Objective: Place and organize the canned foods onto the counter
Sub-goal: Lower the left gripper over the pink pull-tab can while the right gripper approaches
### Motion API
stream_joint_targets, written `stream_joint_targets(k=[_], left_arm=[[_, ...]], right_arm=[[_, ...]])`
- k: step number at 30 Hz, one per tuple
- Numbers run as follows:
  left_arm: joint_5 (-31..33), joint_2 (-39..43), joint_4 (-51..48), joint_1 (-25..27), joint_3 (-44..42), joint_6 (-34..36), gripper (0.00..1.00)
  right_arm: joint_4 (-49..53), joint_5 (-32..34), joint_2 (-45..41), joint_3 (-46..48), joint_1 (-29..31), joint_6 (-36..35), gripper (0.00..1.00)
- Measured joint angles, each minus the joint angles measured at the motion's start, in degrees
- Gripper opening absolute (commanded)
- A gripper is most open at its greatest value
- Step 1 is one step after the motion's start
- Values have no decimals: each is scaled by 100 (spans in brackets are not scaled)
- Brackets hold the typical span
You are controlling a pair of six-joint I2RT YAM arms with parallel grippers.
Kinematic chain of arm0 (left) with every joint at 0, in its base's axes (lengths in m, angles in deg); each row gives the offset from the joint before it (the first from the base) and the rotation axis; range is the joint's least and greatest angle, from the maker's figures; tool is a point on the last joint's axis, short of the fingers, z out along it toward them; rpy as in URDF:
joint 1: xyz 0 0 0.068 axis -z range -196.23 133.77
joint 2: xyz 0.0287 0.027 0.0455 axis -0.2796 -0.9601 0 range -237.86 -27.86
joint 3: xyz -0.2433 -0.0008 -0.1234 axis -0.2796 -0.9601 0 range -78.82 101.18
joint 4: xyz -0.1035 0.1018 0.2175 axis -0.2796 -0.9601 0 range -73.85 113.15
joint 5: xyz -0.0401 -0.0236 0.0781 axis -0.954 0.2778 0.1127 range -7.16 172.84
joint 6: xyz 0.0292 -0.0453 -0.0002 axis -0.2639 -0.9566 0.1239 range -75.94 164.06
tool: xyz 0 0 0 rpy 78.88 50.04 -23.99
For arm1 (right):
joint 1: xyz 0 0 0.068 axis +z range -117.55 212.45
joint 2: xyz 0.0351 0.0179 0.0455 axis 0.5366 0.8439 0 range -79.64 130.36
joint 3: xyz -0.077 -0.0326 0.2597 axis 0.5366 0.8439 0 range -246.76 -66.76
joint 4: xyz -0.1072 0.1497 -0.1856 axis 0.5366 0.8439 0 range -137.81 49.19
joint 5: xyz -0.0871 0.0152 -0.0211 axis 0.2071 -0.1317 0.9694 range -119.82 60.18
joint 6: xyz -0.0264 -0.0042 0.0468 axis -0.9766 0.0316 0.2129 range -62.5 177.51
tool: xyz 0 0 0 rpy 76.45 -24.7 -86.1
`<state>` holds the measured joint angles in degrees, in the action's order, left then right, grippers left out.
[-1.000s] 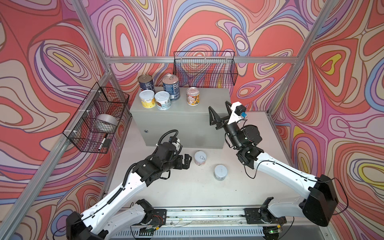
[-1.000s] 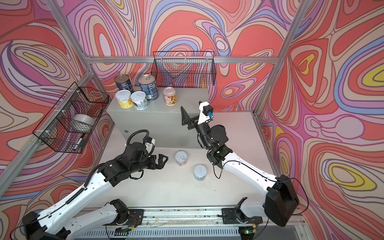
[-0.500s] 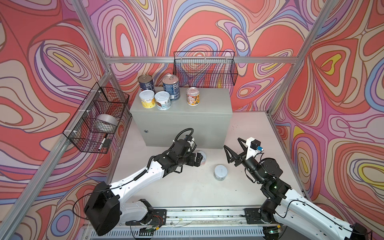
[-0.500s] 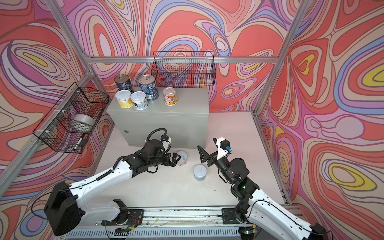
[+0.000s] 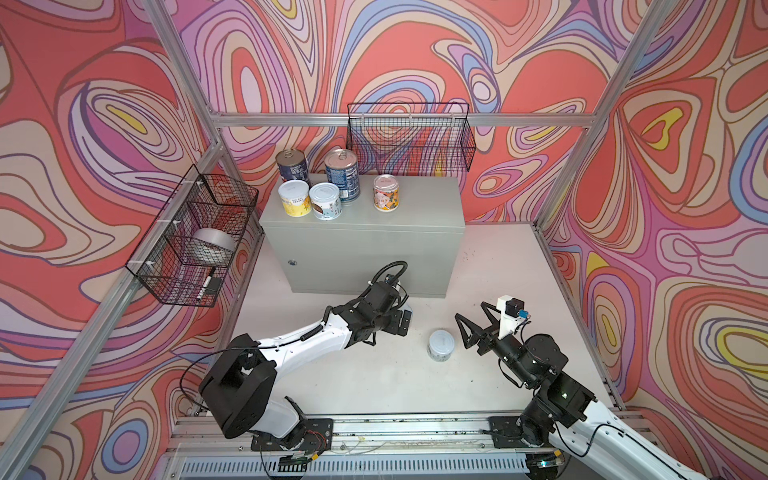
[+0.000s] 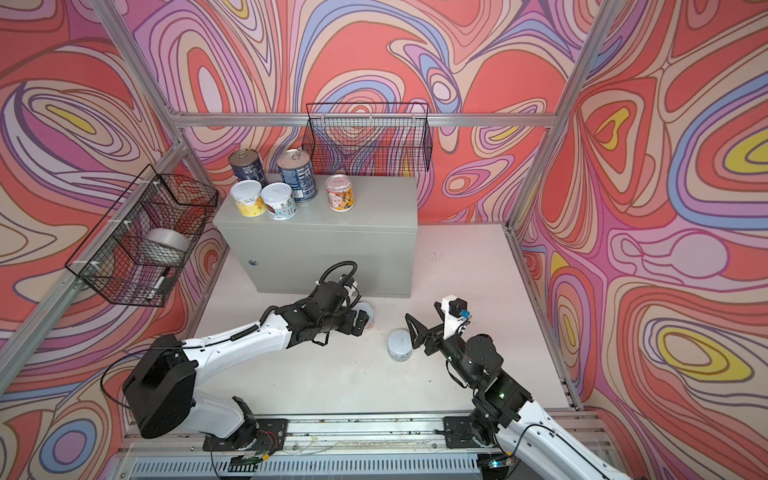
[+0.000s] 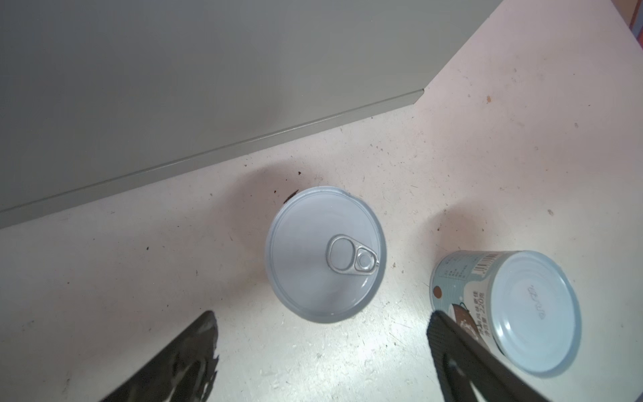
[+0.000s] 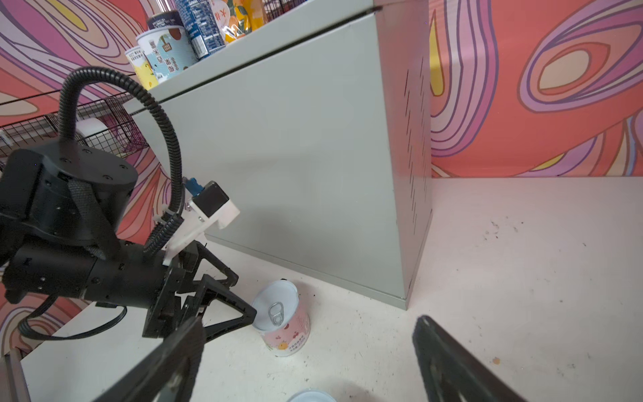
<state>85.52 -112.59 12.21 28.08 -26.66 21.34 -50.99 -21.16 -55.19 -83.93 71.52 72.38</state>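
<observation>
Five canned foods stand on the left part of the counter (image 5: 374, 249) top: two dark-blue tins (image 5: 341, 174), a yellow one (image 5: 294, 198), a pale one (image 5: 325, 201) and a colourful one (image 5: 385, 192). On the white table before the counter stands a pink can (image 8: 283, 327), mostly hidden in both top views by my left gripper (image 5: 401, 322), which hangs open just short of it, one fingertip (image 8: 252, 313) by its rim. A pale can (image 5: 441, 345) stands to its right. My right gripper (image 5: 471, 318) is open, well above the table, just right of the pale can, holding nothing.
A wire basket (image 5: 191, 241) on the left wall holds a grey tape roll (image 5: 214, 245) and a marker. Another wire basket (image 5: 409, 139) hangs on the back wall above the counter. Aluminium posts frame the cell, and a rail (image 5: 374, 432) runs along the front.
My right arm came down from in front of the counter but is still well above the table, beside the pale can. My left arm reached rightward up to the pink can.
</observation>
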Motion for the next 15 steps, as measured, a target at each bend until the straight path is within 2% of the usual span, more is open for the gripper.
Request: stream_joint_targets(k=[15], left_arm=[[-72,-793,131,76,468,17,100]], right_arm=[[155,92,133,26,0,68,96]])
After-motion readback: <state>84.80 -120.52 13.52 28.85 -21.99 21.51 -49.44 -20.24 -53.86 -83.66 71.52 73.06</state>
